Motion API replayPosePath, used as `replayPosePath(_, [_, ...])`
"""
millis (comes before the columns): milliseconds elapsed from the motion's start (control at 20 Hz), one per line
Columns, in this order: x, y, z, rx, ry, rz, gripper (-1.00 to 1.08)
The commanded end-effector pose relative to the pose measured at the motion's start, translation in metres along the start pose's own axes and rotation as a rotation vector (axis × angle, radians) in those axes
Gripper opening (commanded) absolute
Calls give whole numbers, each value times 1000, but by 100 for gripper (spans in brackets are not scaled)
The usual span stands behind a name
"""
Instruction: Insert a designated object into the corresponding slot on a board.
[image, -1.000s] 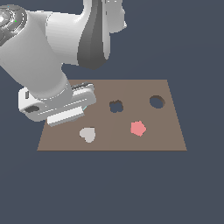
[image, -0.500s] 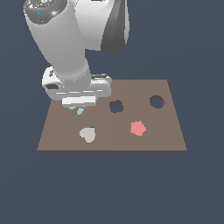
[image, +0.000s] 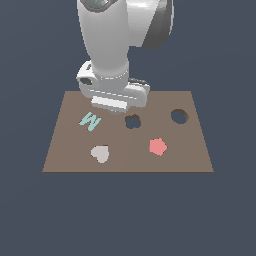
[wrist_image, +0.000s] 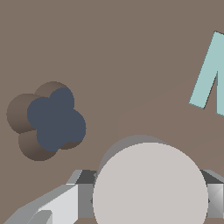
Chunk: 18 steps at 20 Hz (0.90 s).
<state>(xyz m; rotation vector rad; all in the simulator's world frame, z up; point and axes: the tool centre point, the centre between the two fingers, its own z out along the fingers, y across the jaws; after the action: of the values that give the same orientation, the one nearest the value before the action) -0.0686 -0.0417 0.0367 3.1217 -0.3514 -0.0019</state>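
In the wrist view the gripper shows grey fingers on either side of a light grey round disc, closed against its edges, so the disc sits gripped between them. The disc fills the lower middle of that frame and its bottom edge is cut off, as are the finger ends.

In the exterior view the arm's white wrist block covers most of the fingers and the disc; only a grey sliver of the disc shows just under the block's lower edge.

The brown board lies across the middle of the exterior frame. The plain circular slot sits at the exterior view's right, well apart from the wrist block. The lobed hole lies just below the block, and in the wrist view it is at the left. A pale teal M-shaped piece, a grey-white heart and a red pentagon rest on the board.
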Motion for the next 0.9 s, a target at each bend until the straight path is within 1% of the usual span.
replayPosePath(0, [-10, -15, -1, 0, 1, 73, -100])
replayPosePath(400, [-31, -64, -1, 1, 1, 293, -100])
replayPosePath(850, [-41, -123, -2, 1, 1, 535, -100])
